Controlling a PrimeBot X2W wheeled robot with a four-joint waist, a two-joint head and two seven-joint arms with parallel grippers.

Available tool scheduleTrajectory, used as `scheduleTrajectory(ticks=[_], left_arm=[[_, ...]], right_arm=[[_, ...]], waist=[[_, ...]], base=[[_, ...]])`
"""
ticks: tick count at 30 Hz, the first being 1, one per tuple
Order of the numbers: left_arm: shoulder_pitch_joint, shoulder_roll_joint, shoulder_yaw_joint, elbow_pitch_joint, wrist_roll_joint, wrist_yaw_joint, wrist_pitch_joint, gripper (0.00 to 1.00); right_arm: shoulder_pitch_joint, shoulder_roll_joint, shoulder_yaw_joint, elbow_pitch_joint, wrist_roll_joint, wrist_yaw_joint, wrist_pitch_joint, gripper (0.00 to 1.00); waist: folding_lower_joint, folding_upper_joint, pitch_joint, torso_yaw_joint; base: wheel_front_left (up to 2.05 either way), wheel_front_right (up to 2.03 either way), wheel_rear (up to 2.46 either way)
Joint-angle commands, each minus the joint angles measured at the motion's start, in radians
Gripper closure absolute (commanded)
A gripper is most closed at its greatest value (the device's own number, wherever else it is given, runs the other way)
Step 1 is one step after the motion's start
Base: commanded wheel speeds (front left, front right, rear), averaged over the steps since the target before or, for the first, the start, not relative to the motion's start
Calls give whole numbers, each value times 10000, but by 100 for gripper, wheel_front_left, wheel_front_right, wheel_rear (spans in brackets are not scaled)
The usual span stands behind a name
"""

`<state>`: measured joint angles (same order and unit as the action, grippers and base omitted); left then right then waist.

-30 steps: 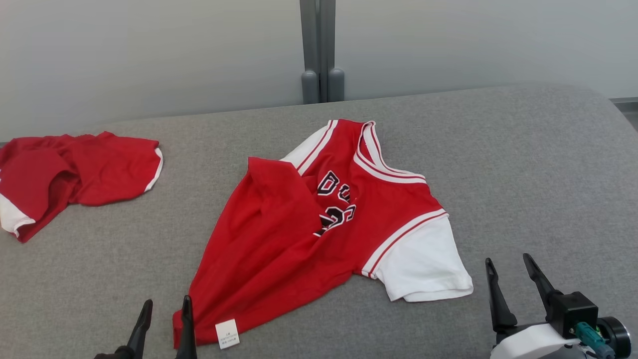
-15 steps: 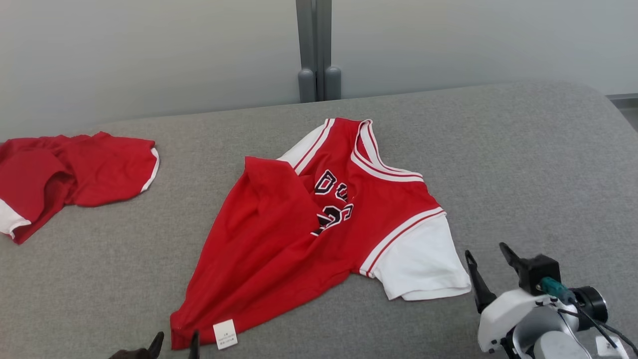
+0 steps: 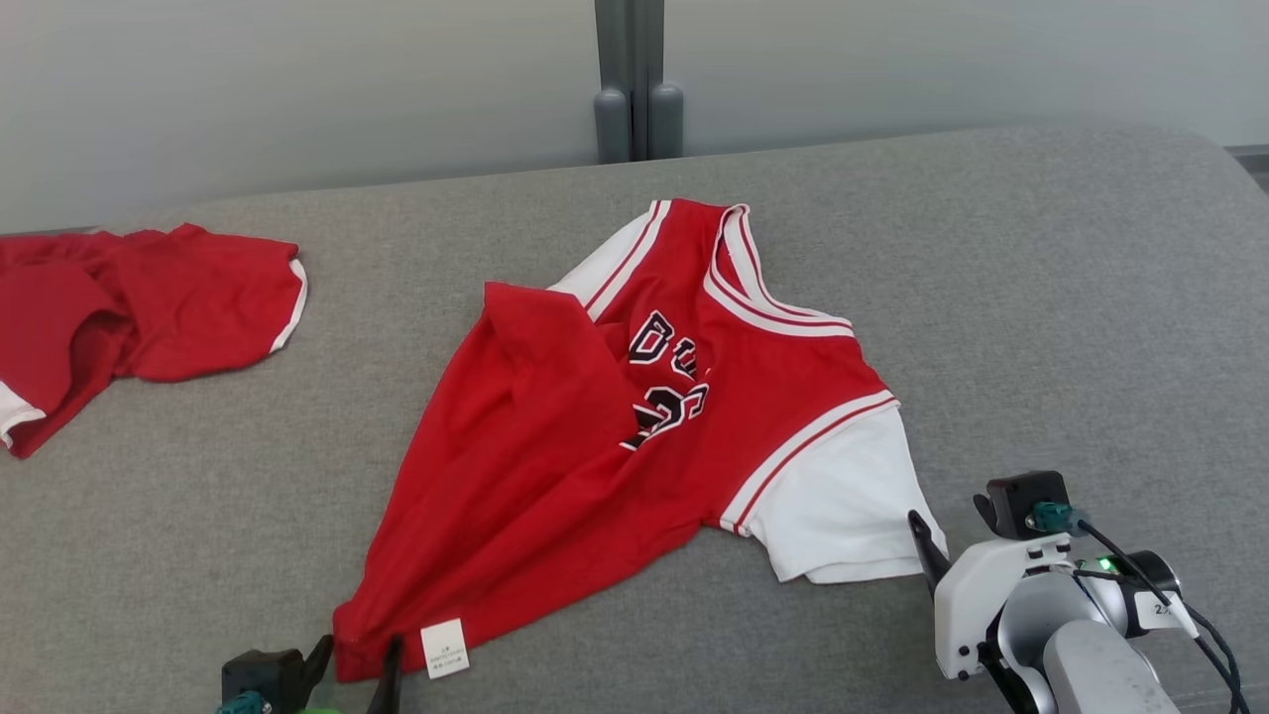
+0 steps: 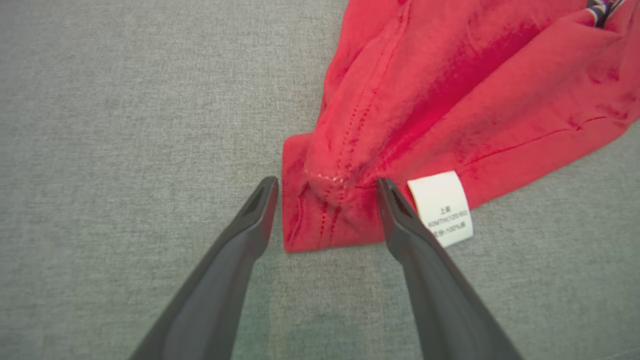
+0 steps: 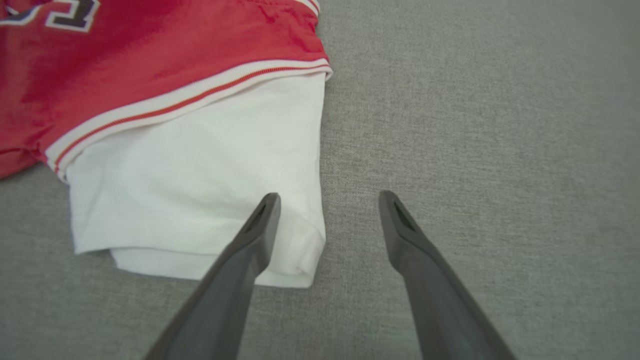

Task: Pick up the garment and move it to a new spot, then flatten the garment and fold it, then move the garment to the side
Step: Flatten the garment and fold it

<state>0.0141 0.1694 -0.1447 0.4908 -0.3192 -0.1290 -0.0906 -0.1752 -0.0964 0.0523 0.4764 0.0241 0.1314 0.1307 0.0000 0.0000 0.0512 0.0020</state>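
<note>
jersey: rumpled red knit, white sleeve | left claw spread, flanking hem | right claw spread, empty

left hand: now at hem | right hand: nearer sleeve, seemingly

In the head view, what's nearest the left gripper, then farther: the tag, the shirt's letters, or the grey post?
1. Tag, right beside the left gripper.
2. Letters, up on the shirt.
3. Post, far back by the wall.
</note>
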Motion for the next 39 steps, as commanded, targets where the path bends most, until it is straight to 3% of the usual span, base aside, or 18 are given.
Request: scheduleTrajectory(ticks=[1,6,9,20,23,24,25,32,33,34,35,39], left_arm=[[-162,87,-55,23,-43,-28,-24,0],[-138,131,-184,-162,37,22,-30,7],[-107,129,-275,-294,63,42,-16,28],[1,178,-460,-790,100,222,226,63],[83,196,-516,-930,63,228,332,80],[100,200,-533,-969,47,226,354,94],[125,210,-557,-1022,41,230,385,100],[207,201,-697,-1388,-7,285,642,100],[239,209,-715,-1455,-15,297,700,100],[263,214,-730,-1516,-19,316,735,100],[308,223,-741,-1591,-38,322,802,100],[536,248,-758,-2175,-214,326,1061,100]], right_arm=[[-161,21,-4,32,-68,-14,-37,0],[-157,64,-42,165,-108,-14,-164,0],[-143,71,-83,248,-109,-14,-200,0],[-220,94,-156,617,-109,-14,-59,0],[-280,84,-128,761,-58,-14,61,0],[-298,83,-106,794,-38,-14,77,0],[-305,83,-90,836,-1,-14,99,0],[-223,89,98,1066,214,-11,240,0],[-201,89,149,1099,285,-11,266,16],[-187,95,200,1113,375,-7,253,65],[-168,104,229,1132,525,-7,223,100],[-118,148,241,918,1486,-8,16,100]], waist=[[0,0,128,48],[0,0,229,129],[0,0,257,188],[0,0,264,320],[0,0,276,351],[0,0,287,360],[0,0,296,373],[0,0,248,471],[0,0,226,481],[0,0,208,487],[0,0,181,491],[0,0,54,469]], base=[[0,0,0],[0,0,0],[0,0,0],[0,0,0],[0,0,0],[0,0,0],[0,0,0],[0,0,0],[0,0,0],[0,0,0],[0,0,0],[0,0,0]])
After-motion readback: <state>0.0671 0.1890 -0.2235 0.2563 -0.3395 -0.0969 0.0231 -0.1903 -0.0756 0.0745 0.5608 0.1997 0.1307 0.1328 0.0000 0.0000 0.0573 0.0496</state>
